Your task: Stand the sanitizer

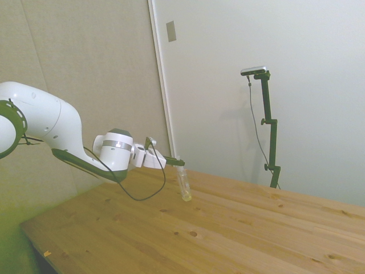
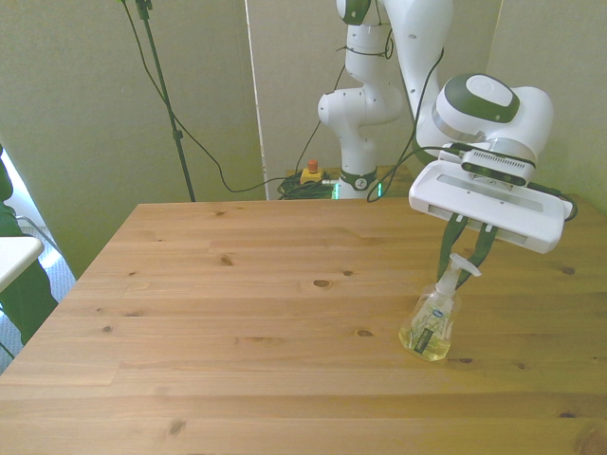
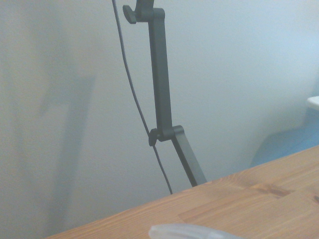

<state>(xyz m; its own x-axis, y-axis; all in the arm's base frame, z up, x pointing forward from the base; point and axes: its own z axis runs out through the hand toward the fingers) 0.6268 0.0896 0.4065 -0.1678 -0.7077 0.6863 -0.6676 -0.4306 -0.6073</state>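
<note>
The sanitizer (image 2: 430,328) is a small clear bottle of yellowish liquid with a white label. It stands almost upright, leaning a little, with its base on the wooden table (image 2: 237,284) at the front view's right. My gripper (image 2: 462,268) reaches in nearly sideways and is shut on its white nozzle cap. From the side, the sanitizer (image 1: 184,184) hangs slim below the gripper (image 1: 179,164), its bottom touching the table (image 1: 256,228). In the wrist view only a blurred pale piece of the sanitizer (image 3: 189,232) shows.
Broad bare wood stretches to the front view's left of the bottle. The table runs on past the front view's right border. Behind the far edge lie cables and a red-buttoned box (image 2: 310,172). A white object (image 2: 14,254) sits off the left side.
</note>
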